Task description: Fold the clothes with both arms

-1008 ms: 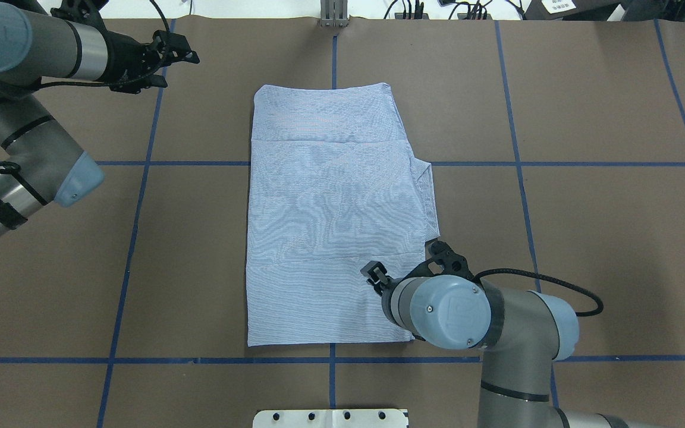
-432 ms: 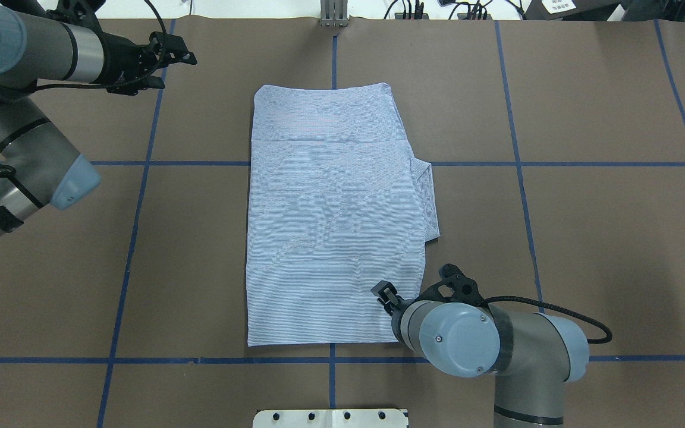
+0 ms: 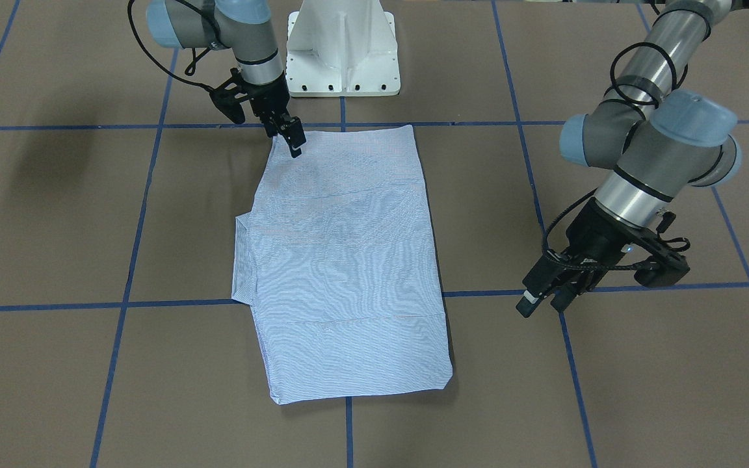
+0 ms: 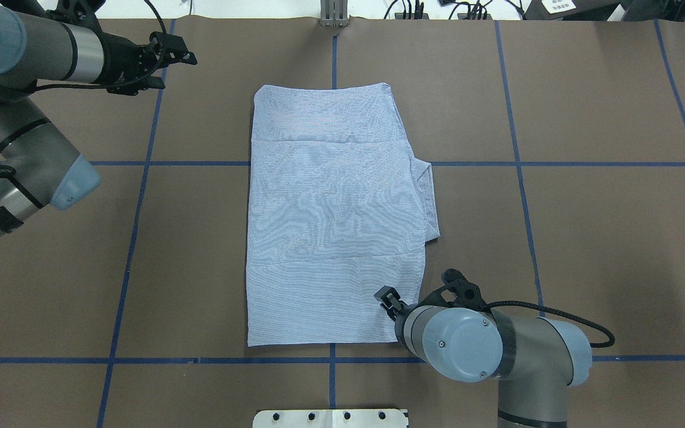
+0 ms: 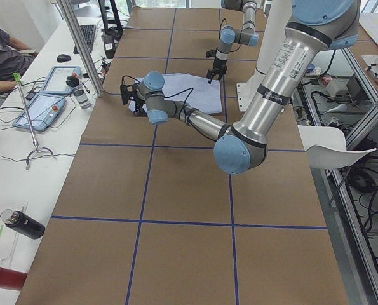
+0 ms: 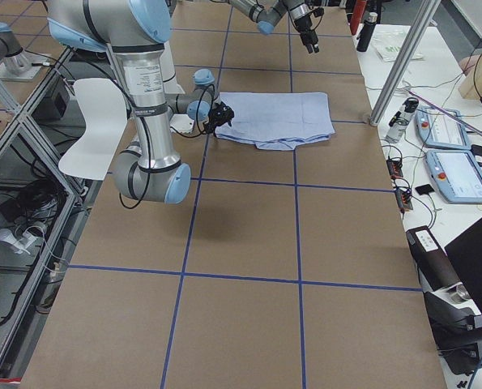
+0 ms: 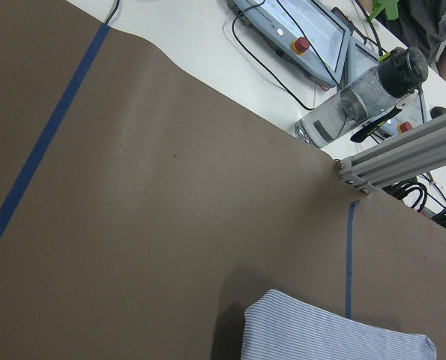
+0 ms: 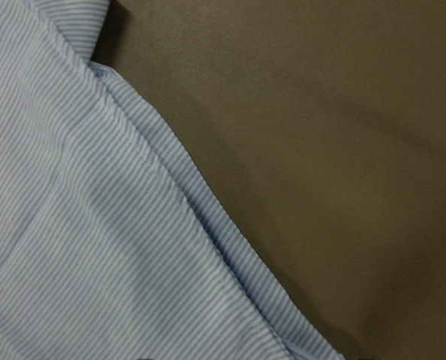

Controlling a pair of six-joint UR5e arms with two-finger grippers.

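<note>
The clothes, one light blue striped shirt [image 4: 330, 226], lie folded into a long flat rectangle in the middle of the table [image 4: 586, 238], with a folded flap sticking out on its right edge. My right gripper [image 3: 291, 140] points down at the shirt's [image 3: 348, 260] corner nearest the robot, fingers apart and holding nothing. The right wrist view is filled by the shirt's hem [image 8: 95, 262] against the brown table. My left gripper [image 3: 541, 304] hovers open over bare table well off the shirt's far left side. Only the shirt's far corner [image 7: 335, 334] shows in the left wrist view.
Blue tape lines [image 4: 518, 163] grid the brown table. The white pedestal base [image 3: 342, 49] stands at the robot's edge. Beyond the far edge are an aluminium post [image 7: 402, 157], a bottle [image 7: 357, 105] and teach pendants [image 7: 305, 30]. A person [image 5: 1, 54] sits at the side table.
My right gripper has moved along the shirt's right edge toward the robot, ending at the near corner. The left arm has barely shifted. The shirt lies as before.
</note>
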